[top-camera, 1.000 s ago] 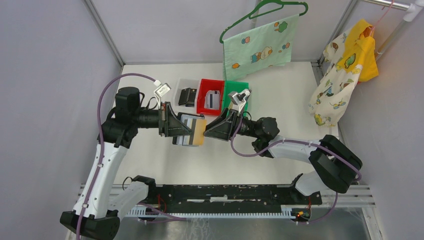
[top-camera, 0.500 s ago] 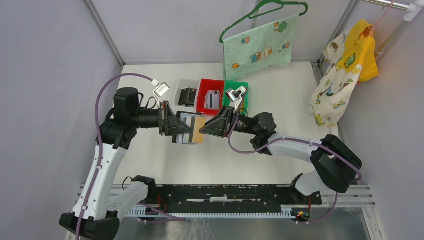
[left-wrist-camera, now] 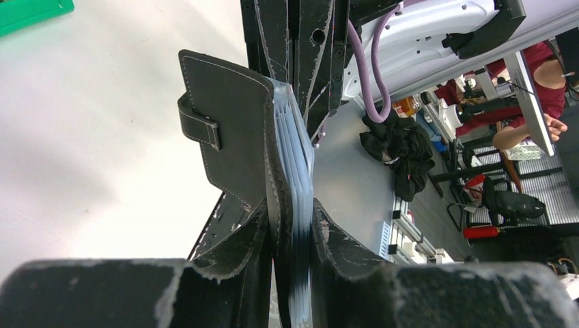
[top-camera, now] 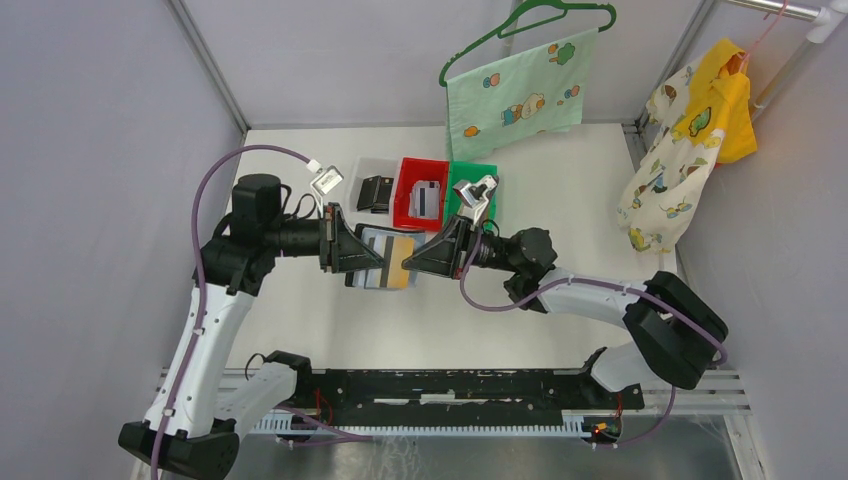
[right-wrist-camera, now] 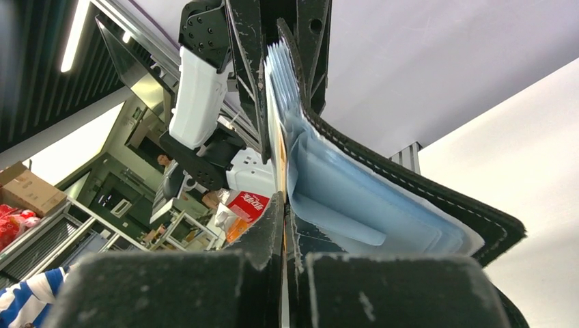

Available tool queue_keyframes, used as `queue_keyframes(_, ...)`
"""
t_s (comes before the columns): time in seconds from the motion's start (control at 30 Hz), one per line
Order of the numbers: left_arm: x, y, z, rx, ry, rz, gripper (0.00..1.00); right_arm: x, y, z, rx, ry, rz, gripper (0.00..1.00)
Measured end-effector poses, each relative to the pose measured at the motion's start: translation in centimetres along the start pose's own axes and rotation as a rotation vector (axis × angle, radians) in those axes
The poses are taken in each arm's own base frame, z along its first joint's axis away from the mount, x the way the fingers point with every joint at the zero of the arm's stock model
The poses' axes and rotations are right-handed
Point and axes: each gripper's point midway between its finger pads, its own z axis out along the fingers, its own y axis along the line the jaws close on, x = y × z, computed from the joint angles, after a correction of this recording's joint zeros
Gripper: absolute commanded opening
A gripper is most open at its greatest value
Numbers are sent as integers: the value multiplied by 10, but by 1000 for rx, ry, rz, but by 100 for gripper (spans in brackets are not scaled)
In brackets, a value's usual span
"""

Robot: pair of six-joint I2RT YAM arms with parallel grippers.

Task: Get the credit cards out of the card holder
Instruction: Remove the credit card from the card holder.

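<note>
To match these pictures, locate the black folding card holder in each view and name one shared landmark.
Top external: black leather folding card holder, centre-left, below the red plastic bin.
Left wrist: card holder at centre, on edge, snap tab leftward.
Right wrist: card holder centre to lower right, blue lining showing.
Shared landmark: white tabletop, in all three.

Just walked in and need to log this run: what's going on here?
The left gripper holds the black card holder up off the table. The right gripper is shut on the edge of a tan-gold card that sits in the holder, not yet pulled out. A few cards lie in the red bin.
</note>
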Motion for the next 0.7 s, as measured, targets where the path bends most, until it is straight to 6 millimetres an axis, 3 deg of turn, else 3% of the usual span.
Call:
queue_keyframes(0.47,-1,3,0,-17,0,-4,2,-5,-7,-35,38,-47,-5,0)
queue_keyframes(0.7,-3,2,-2,-30,-1,16,2,-37,-27,-77,169,-119,-53,0)
